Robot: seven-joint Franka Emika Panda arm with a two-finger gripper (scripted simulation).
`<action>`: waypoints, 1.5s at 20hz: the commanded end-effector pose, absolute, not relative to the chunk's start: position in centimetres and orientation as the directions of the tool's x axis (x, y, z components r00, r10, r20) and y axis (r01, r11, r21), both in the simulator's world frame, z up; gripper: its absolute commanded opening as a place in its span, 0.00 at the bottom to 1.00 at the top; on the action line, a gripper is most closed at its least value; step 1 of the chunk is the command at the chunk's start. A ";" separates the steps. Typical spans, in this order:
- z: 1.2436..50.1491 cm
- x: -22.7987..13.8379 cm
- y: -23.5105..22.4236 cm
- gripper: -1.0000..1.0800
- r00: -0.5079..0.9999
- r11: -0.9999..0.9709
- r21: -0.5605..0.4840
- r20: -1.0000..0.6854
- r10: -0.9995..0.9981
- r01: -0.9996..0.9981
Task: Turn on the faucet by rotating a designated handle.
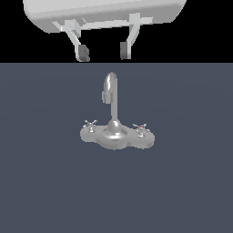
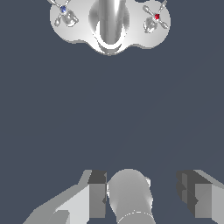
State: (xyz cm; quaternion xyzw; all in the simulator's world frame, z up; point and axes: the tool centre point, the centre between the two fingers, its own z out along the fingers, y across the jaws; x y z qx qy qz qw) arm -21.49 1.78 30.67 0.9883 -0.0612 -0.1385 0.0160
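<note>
On the exterior view's left I see the handle (image 1: 90, 124), a tiny plain cross on the faucet (image 1: 114, 132) base. The tall spout (image 1: 111, 93) stands in the middle on the table (image 1: 45, 182). High above, my fingers (image 1: 83, 52) hang wide open, holding nothing.

Both renders are evenly lit and rather dim, with no cast shadows on the flat slate-blue worktop (image 1: 41, 182). Soft highlights gleam on the faucet (image 1: 113, 129), brightest along its spout in the wrist view. The exterior view's upper band is pure black. Edges look jagged and pixelated; nothing shows blur or lens distortion.
</note>
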 end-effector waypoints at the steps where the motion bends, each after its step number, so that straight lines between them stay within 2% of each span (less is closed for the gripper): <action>1: 28.5 -19.5 5.6 0.65 0.958 -0.992 0.029 -0.258 -0.123 -0.120; 2: 28.9 -17.6 6.8 0.51 0.967 -0.992 0.022 -0.224 -0.125 -0.123; 3: 27.2 -17.2 5.8 0.48 0.949 -0.981 0.008 -0.250 -0.190 -0.194; 4: 26.2 -16.3 5.7 0.30 0.934 -0.963 -0.017 -0.250 -0.256 -0.269; 5: 24.2 -16.4 4.2 0.35 0.902 -0.938 -0.014 -0.279 -0.329 -0.346; 6: 22.4 -16.7 3.0 0.35 0.875 -0.915 -0.015 -0.298 -0.381 -0.403; 7: 20.6 -16.6 3.6 0.41 0.848 -0.892 -0.015 -0.317 -0.424 -0.451; 8: 21.2 -14.3 7.8 0.57 0.887 -0.916 -0.039 -0.272 -0.374 -0.398; 9: 18.7 -15.3 7.9 0.58 0.861 -0.901 -0.018 -0.305 -0.407 -0.433; 10: 19.0 -13.1 10.0 0.60 0.864 -0.892 -0.047 -0.276 -0.421 -0.449; 11: 18.3 -12.6 11.9 0.66 0.871 -0.897 -0.045 -0.265 -0.414 -0.440; 12: 16.6 -13.5 14.5 0.61 0.862 -0.893 -0.036 -0.284 -0.421 -0.448; 14: 14.7 -12.2 16.5 0.73 0.852 -0.877 -0.044 -0.267 -0.451 -0.478; 15: 13.9 -10.9 17.2 0.67 0.803 -0.825 -0.057 -0.277 -0.528 -0.562; 16: 14.0 -10.6 15.6 0.67 0.785 -0.806 -0.061 -0.281 -0.553 -0.589; 17: 13.1 -8.4 13.2 0.73 0.730 -0.744 -0.064 -0.267 -0.630 -0.665; 18: 13.2 -8.3 12.4 0.73 0.720 -0.733 -0.065 -0.264 -0.642 -0.677; 19: 12.5 -8.9 18.6 0.73 0.768 -0.781 -0.077 -0.264 -0.584 -0.620; 20: 12.0 -5.9 14.5 0.76 0.747 -0.750 -0.084 -0.215 -0.629 -0.656; 21: 10.9 -5.1 15.0 0.61 0.777 -0.780 -0.057 -0.161 -0.609 -0.623; 22: 9.3 -4.4 11.3 0.56 0.713 -0.718 -0.034 -0.150 -0.685 -0.696; 23: 9.2 -4.2 10.4 0.56 0.701 -0.705 -0.030 -0.147 -0.698 -0.708; 24: 8.7 -2.0 8.1 0.58 0.681 -0.682 -0.036 -0.111 -0.724 -0.730; 25: 8.4 -1.0 13.5 0.71 0.744 -0.741 -0.069 -0.077 -0.664 -0.668; 26: 8.1 2.0 6.4 0.62 0.737 -0.734 -0.079 -0.023 -0.676 -0.675; 27: 6.9 1.6 12.8 0.60 0.778 -0.776 -0.074 0.001 -0.628 -0.626; 28: 6.6 4.0 3.8 0.48 0.775 -0.778 -0.060 0.067 -0.628 -0.625; 29: 6.7 5.1 5.1 0.45 0.816 -0.820 -0.076 0.088 -0.572 -0.567; 30: 7.0 5.9 7.8 0.63 0.863 -0.871 -0.092 0.114 -0.491 -0.483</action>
